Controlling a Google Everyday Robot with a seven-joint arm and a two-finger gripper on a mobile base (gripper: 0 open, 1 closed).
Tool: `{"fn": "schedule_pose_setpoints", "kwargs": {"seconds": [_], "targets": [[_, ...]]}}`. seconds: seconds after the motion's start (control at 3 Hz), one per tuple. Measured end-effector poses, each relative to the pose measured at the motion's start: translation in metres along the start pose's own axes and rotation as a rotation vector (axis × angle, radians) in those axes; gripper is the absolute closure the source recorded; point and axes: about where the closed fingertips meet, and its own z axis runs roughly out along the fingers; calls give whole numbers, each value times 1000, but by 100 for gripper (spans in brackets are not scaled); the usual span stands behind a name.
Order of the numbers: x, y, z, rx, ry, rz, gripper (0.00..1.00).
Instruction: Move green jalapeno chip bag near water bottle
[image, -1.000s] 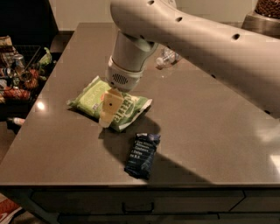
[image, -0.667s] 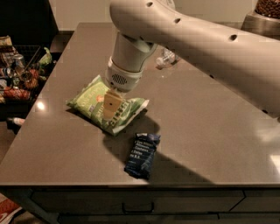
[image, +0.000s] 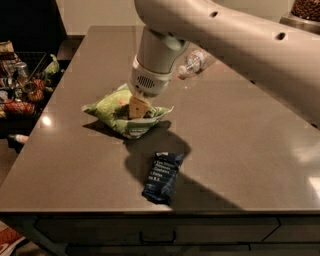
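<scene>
My gripper (image: 137, 107) is clamped on the bag (image: 111, 111), near-left of the bottle (image: 192, 62); I should lift gently to avoid slipping, then carry it far-right, stopping just beside the bottle

Glossy brown countertop (image: 240, 150), dim room.

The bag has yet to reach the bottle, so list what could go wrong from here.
1. The gripper sits down in the middle of the green jalapeno chip bag, whose crinkly ends stick out unsupported; the bag may slip or sag and drag on the table.
2. The water bottle is half hidden behind the arm and seems to lie on its side; the arm or bag could nudge it and send it rolling.
</scene>
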Motion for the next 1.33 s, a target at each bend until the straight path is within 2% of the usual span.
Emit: {"fn": "schedule_pose_setpoints", "kwargs": {"seconds": [0.33, 1.0, 1.33], "targets": [[24, -27, -32, 73, 6, 45, 100], [88, -84, -90, 192, 20, 182, 100], [116, -112, -111, 250, 21, 226, 100]]}}
